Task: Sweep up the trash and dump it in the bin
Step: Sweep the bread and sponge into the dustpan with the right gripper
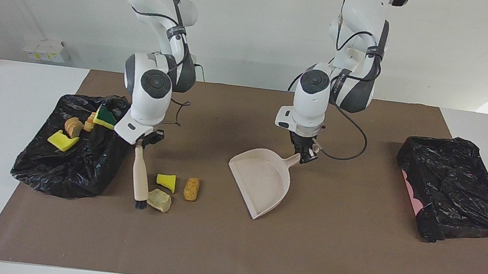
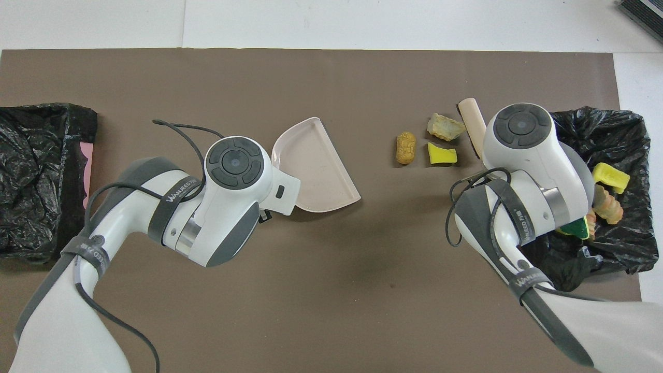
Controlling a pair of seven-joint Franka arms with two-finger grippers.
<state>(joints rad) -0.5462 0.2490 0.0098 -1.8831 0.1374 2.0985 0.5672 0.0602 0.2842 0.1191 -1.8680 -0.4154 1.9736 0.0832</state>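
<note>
The right gripper (image 1: 143,141) is clamped on the top of the beige wooden-handled brush (image 1: 140,176), which leans well over with its dark bristles on the brown table mat (image 1: 232,244). The left gripper (image 1: 307,155) is closed on the handle of the beige plastic dustpan (image 1: 261,182), whose pan rests on the mat with its open mouth turned toward the brush.

Landmark: the brush. Three pieces of trash lie on the mat between the brush and the dustpan:
- a pale tan lump (image 1: 160,200), touching or just beside the bristles;
- a yellow sponge chunk (image 1: 166,181), near the handle;
- a brown bread-like lump (image 1: 192,189), beside the sponge chunk, toward the dustpan.

More scraps (image 1: 73,130), yellow, orange-brown and one green-and-yellow, lie on the crumpled black plastic bag (image 1: 64,168) just beside the brush, at the right arm's end of the table. A black-lined bin (image 1: 454,188) sits well apart from the brush, at the left arm's end.
</note>
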